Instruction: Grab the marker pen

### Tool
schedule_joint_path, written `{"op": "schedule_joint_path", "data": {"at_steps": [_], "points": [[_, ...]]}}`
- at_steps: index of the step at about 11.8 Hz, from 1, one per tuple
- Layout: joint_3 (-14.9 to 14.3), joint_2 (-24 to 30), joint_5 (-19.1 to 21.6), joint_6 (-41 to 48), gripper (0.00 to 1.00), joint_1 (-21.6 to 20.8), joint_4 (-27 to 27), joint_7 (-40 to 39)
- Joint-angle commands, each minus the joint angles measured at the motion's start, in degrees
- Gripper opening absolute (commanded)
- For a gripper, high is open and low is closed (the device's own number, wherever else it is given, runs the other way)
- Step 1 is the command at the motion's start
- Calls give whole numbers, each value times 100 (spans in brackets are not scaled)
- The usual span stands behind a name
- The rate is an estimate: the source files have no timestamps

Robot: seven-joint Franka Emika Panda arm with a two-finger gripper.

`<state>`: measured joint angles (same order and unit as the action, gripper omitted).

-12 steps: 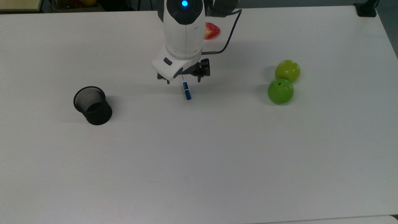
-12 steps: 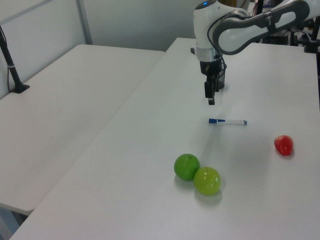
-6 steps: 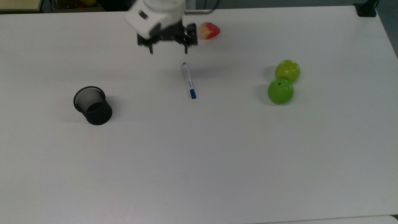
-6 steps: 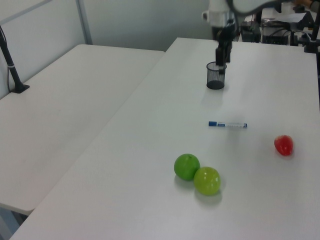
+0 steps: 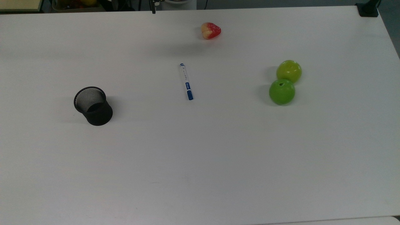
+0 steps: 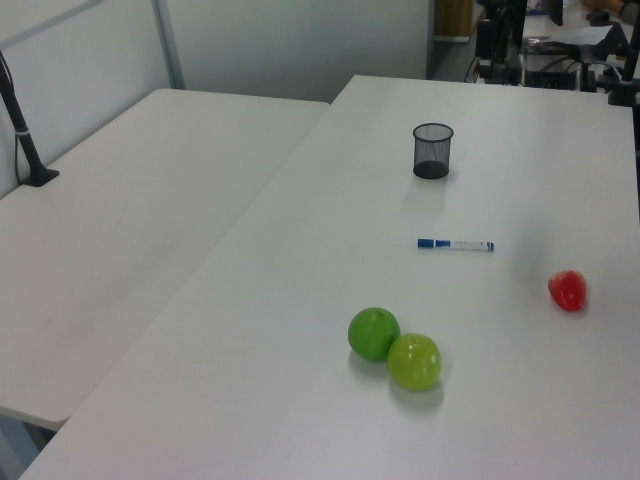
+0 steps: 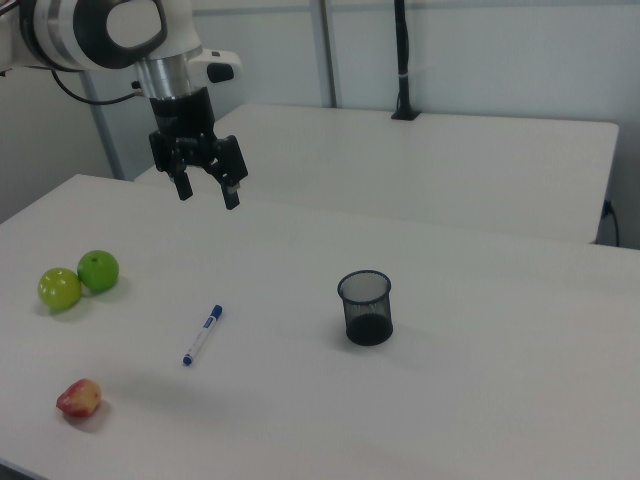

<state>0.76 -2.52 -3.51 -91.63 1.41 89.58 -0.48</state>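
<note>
Gripper (image 7: 207, 190): raised well above the table (image 5: 218, 162), fingers spread wide, nothing held.
Marker pen (image 5: 186, 82): flat on table, mid-surface, blue cap toward the top view's bottom edge; between black mesh cup (image 5: 93, 106) on the top view's left and two green apples on the top view's right.
Darker green apple (image 5: 282, 91) and yellower green apple (image 5: 289, 71): touching.
Red-yellow fruit (image 5: 211, 30): near the far edge, well apart from pen.
</note>
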Motion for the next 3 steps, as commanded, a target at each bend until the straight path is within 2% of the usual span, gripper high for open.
{"op": "schedule_joint_path", "data": {"at_steps": [1,3], "points": [[320,182,-98,153,100,324,156,30],[320,182,-80,145,100,334,139,74]]}}
